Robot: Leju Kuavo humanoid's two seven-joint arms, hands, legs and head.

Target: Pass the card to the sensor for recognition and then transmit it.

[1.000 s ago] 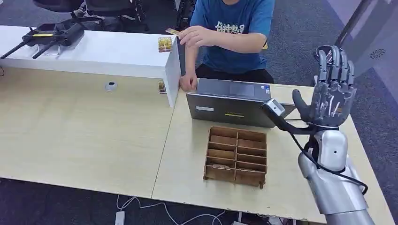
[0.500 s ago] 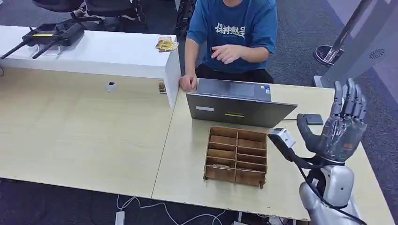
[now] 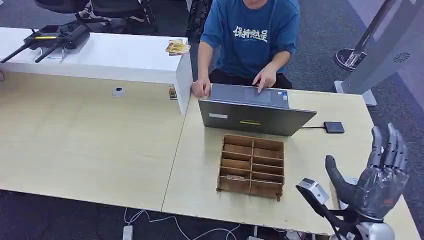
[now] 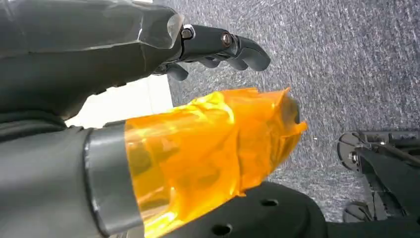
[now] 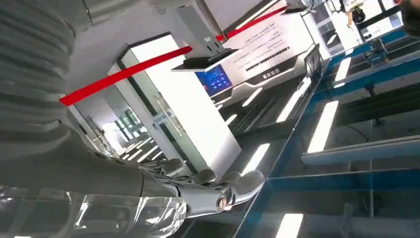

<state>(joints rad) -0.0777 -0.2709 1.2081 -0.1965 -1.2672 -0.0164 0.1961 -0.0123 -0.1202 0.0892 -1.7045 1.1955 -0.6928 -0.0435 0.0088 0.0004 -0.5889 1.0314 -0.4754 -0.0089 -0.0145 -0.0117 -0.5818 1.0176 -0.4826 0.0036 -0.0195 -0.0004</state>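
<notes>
My right hand (image 3: 375, 182) stands upright, well above the table's near right corner, fingers pointing up, spread and straight, holding nothing. In the right wrist view its fingers (image 5: 213, 191) stretch out toward a ceiling. My left hand (image 4: 213, 47) hangs over grey carpet, its fingers loosely bent, its thumb (image 4: 208, 144) wrapped in orange tape, nothing in it. Yellow cards (image 3: 177, 47) lie on the white shelf (image 3: 125, 57) at its right end. Another card (image 3: 172, 92) leans at the shelf's foot. A small black box on a cable (image 3: 333, 127) lies to the right of the laptop (image 3: 255, 117).
A wooden compartment tray (image 3: 252, 166) sits in front of the laptop, with something small in one near slot (image 3: 231, 177). A person in a blue T-shirt (image 3: 252, 35) sits behind, both hands at the laptop. A small white puck (image 3: 118, 91) lies on the left table.
My right hand has come down from beside the laptop to above the table's near right corner. The person laid a card on the shelf and brought that hand to the laptop.
</notes>
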